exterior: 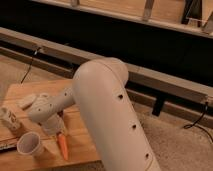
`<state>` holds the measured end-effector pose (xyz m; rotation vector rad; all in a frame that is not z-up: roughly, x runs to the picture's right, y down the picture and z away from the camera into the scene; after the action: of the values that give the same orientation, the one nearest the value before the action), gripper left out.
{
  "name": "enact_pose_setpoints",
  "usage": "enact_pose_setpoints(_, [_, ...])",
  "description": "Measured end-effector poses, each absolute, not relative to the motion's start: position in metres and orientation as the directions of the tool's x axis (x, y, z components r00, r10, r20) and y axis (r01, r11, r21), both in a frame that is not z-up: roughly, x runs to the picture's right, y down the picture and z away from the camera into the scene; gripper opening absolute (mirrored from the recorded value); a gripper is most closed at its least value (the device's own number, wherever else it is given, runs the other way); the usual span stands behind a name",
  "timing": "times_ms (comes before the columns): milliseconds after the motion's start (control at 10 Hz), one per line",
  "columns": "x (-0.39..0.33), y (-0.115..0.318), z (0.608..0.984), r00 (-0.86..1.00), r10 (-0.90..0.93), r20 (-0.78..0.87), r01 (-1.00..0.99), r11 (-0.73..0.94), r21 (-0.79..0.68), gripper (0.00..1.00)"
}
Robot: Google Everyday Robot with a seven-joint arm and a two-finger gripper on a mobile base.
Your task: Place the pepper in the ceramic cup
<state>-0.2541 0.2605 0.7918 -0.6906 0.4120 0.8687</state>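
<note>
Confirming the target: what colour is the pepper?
Orange. Camera view: pepper beside the cup, gripper at its upper end.
</note>
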Motion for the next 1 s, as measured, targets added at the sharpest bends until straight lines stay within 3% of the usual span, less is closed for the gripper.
enact_pose_setpoints(100, [-0.254, 0.257, 0.791, 0.585, 0.552, -0.594, -0.809, 0.447, -0.381, 0.05])
enact_pose_setpoints(300, [-0.253, 0.233, 0.777, 0.558, 0.572, -0.601, -0.829, 0.421, -0.368, 0.0])
enact_pose_setpoints(500, [-0.251, 0.197, 0.75, 0.544, 0.622, -0.563, -0.839, 0.421, -0.345, 0.0])
enact_pose_setpoints(600, [-0.254, 0.164, 0.722, 0.543, 0.676, -0.498, -0.84, 0.435, -0.325, 0.0])
enact_pose_setpoints(1000, [-0.272, 0.105, 0.646, 0.549, 0.788, -0.277, -0.825, 0.46, -0.328, 0.0])
